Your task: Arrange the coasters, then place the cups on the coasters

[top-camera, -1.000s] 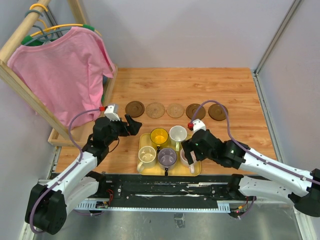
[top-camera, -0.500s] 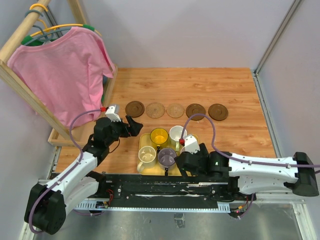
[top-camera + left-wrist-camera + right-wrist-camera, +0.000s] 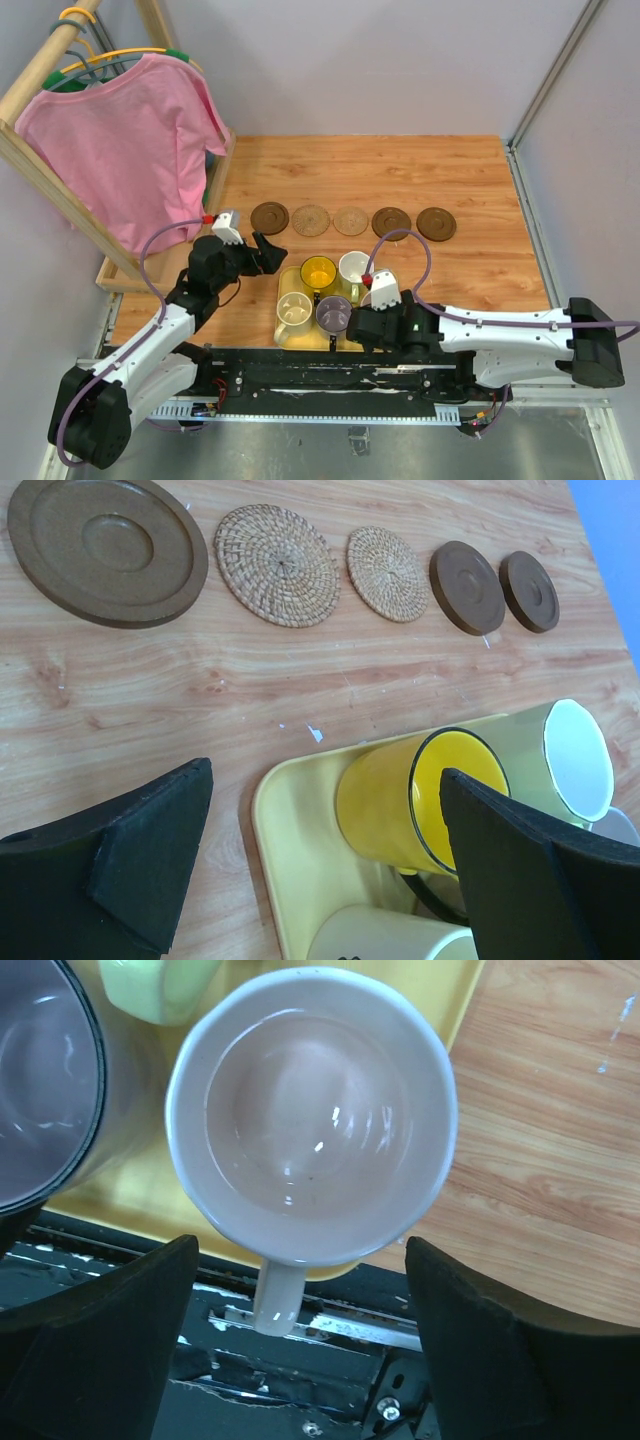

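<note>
Pink cup sits at tray's near-right corner; right gripper spread wide either side of its handle, prob lining up a grab. Left gripper wide open too, empty.

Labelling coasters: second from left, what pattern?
The second coaster is tan, woven; clearest in left wrist view.

Purple-grey cup half off-frame; cream cup likewise

Brown and woven-tan coasters, yellow tray (pale pink cup)
</note>
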`<action>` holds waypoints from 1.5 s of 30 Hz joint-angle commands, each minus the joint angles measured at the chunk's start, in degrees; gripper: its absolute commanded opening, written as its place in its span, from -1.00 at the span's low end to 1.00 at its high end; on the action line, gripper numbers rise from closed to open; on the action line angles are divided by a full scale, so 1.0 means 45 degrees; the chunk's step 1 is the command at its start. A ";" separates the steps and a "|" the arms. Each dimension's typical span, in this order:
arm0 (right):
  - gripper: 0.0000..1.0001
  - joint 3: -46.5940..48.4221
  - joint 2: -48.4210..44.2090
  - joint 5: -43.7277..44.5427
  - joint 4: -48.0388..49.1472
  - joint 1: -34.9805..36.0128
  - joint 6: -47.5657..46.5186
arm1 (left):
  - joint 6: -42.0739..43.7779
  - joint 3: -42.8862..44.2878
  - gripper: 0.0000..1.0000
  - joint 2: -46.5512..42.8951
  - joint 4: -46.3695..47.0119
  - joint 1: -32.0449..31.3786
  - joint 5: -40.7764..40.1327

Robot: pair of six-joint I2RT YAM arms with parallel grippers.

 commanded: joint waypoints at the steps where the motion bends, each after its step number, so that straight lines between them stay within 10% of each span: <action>1: 0.63 -0.0502 -0.0236 0.0284 0.0800 0.0111 0.0171 | -0.0126 -0.0227 0.99 -0.0016 0.0351 -0.0144 0.0124; 7: 0.11 -0.1019 -0.0331 -0.0110 0.1137 0.0083 0.0311 | -0.0195 -0.0278 0.99 -0.0025 0.0401 -0.0187 0.0140; 16: -0.03 -0.1165 0.0052 -0.0480 0.1441 0.0095 0.0202 | -0.0281 -0.0396 0.99 -0.0208 0.0253 -0.0208 0.0097; 25: -0.97 -0.0987 0.0843 -0.0934 0.1424 0.0091 0.0398 | -0.0323 -0.0563 0.99 -0.0307 0.0130 -0.0205 0.0115; 45: -0.99 0.1674 -0.1082 0.3478 -0.5401 0.0863 0.3953 | -0.0294 -0.0419 0.99 -0.0244 0.0127 -0.0212 0.0069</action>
